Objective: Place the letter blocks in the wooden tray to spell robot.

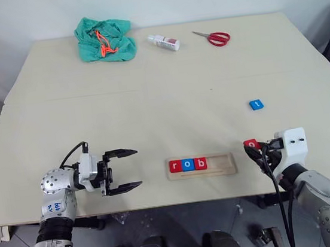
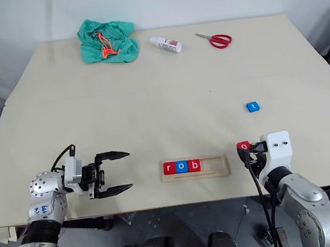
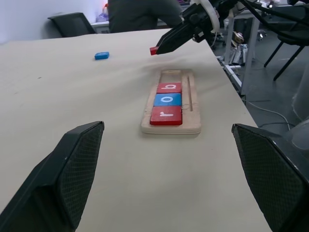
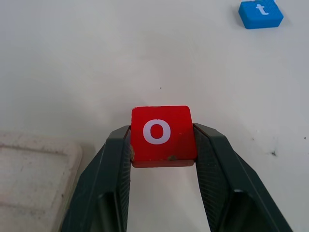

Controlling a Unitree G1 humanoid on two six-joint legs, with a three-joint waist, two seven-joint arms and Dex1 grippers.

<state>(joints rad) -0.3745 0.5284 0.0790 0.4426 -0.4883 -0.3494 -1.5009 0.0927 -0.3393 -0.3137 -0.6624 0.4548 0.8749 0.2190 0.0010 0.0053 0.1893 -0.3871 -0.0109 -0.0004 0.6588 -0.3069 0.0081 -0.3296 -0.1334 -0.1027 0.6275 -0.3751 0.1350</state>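
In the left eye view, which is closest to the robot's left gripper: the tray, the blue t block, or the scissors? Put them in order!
From the left gripper:
1. Tray, just to its right, near the table's front edge.
2. Blue t block, farther right, mid-table.
3. Scissors, at the far right of the table's back edge.

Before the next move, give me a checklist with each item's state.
1. Red o tile clamped squarely in the right tool: ok.
2. Slot after the b tile in the wooden tray free: ok.
3. r tile, blue o tile and b seated in order: ok.
4. Left tool open, clear of the tray: ok.
5. Blue t tile loose on the table, reachable later: ok.
6. Held tile's height above the table: cannot tell.
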